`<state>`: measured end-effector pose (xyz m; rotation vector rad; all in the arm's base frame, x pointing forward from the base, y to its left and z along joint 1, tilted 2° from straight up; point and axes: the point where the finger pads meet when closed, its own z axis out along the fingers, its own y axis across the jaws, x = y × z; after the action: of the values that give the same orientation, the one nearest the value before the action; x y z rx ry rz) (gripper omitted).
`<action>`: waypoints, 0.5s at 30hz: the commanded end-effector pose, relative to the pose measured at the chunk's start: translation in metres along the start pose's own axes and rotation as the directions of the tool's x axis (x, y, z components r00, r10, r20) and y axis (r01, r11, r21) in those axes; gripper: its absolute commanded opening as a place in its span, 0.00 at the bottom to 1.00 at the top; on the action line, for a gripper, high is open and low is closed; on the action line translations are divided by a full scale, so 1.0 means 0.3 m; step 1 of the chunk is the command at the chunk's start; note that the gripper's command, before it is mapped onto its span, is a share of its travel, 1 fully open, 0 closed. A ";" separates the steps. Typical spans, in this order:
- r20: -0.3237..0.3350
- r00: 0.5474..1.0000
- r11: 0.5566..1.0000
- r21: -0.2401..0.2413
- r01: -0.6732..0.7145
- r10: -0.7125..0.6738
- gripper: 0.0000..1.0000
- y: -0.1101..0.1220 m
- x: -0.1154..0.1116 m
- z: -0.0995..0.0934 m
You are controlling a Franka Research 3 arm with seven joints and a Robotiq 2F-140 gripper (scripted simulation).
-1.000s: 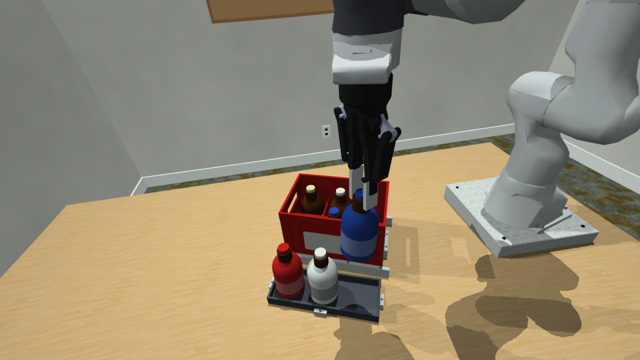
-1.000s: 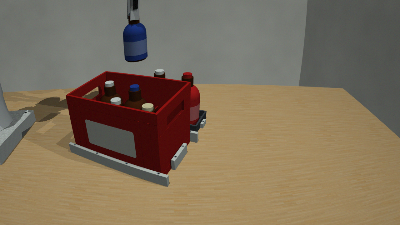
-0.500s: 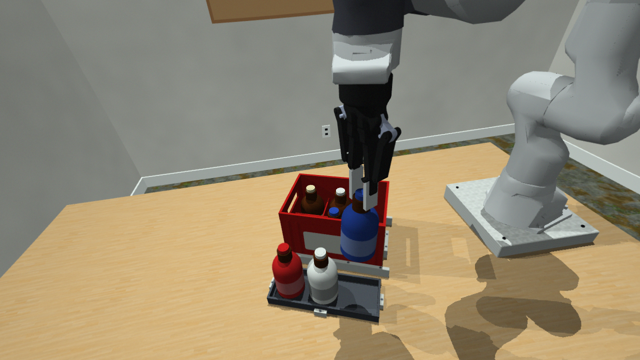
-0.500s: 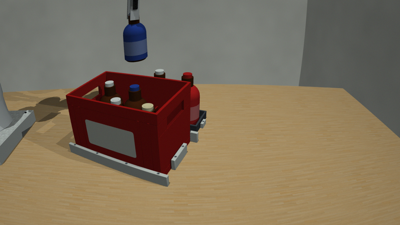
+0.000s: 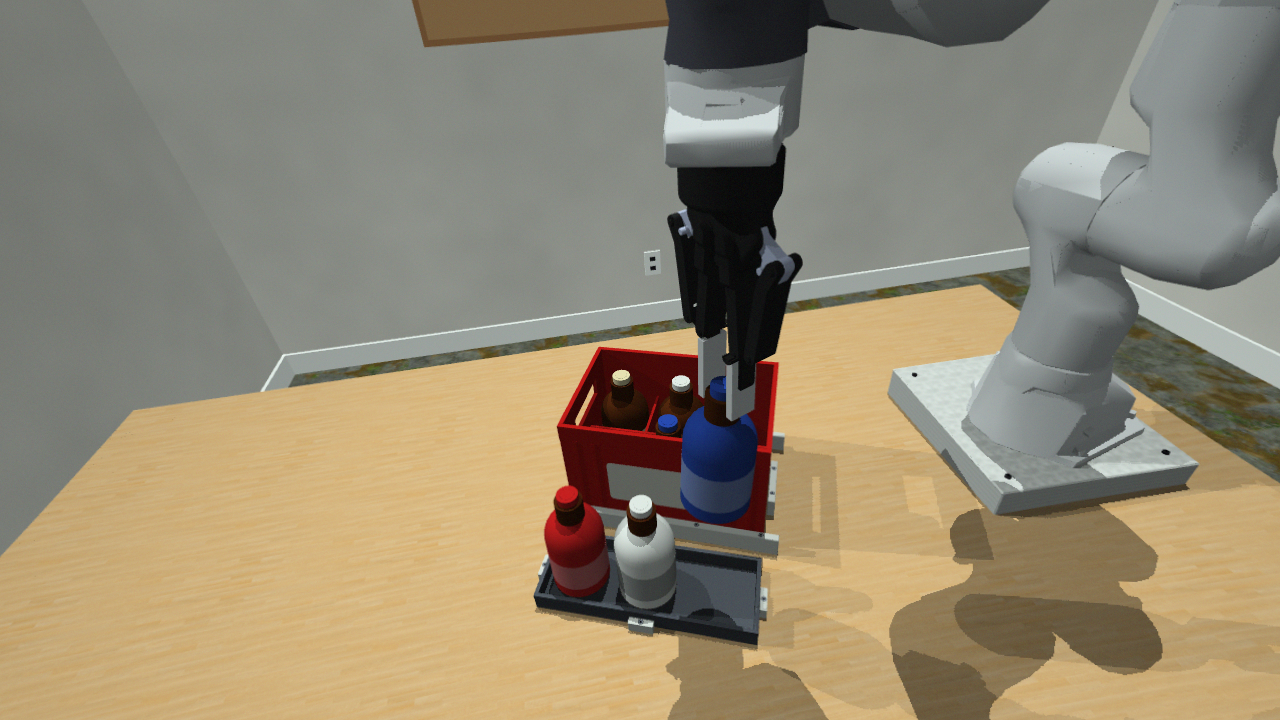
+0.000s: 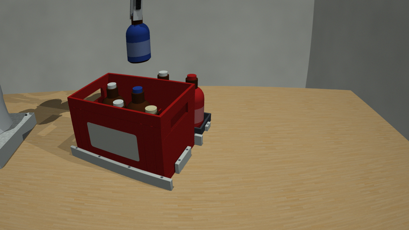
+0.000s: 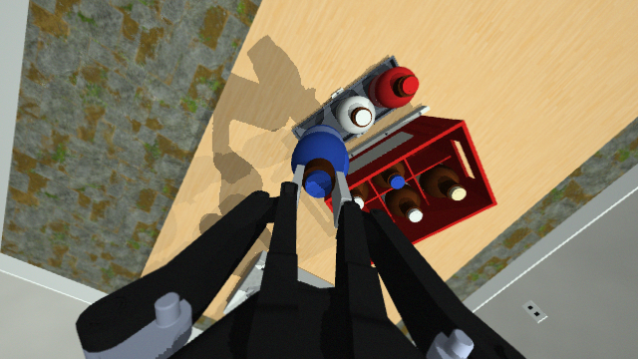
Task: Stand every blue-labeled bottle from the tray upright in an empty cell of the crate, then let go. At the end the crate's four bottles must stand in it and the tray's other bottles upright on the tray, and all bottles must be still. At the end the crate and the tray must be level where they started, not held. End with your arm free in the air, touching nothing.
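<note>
Blue bottle (image 6: 138, 42) clamped by end effector (image 5: 726, 380), above tray's vacant end.

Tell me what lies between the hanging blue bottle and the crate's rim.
Nothing: the exterior view shows only bare wall between the blue bottle and the crate.

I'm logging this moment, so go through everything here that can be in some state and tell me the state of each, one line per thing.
gripper: shut on the blue bottle's neck.
blue bottle: held upright, in the air above the tray's vacant end.
crate: level on the table, four brown bottles standing inside.
red bottle: upright on the tray.
white bottle: upright on the tray.
tray: flat on the table, one end vacant.
</note>
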<state>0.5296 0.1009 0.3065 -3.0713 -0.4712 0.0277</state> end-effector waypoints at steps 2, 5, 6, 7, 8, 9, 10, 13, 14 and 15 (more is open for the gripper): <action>-0.014 1.000 1.000 0.000 0.000 0.000 0.00 0.005 0.006 -0.022; -0.014 1.000 1.000 0.000 0.000 0.000 0.00 0.007 0.004 -0.022; -0.014 1.000 1.000 0.000 0.000 0.000 0.00 0.007 0.003 -0.022; -0.014 1.000 1.000 0.000 0.000 0.000 0.00 0.008 0.002 -0.022; -0.014 1.000 1.000 0.000 0.000 0.000 0.00 0.009 0.002 -0.022; -0.014 1.000 1.000 0.000 0.000 0.000 0.00 0.010 0.001 -0.022; -0.014 1.000 1.000 0.000 0.000 0.000 0.00 0.011 0.000 -0.022; -0.014 1.000 1.000 0.000 0.000 0.000 0.00 0.014 -0.004 -0.022; -0.014 1.000 1.000 0.000 0.000 0.000 0.00 0.015 -0.005 -0.022; -0.014 1.000 1.000 0.000 0.000 0.000 0.00 0.017 -0.007 -0.022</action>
<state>0.5277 0.0976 0.3076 -3.0718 -0.4693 0.0258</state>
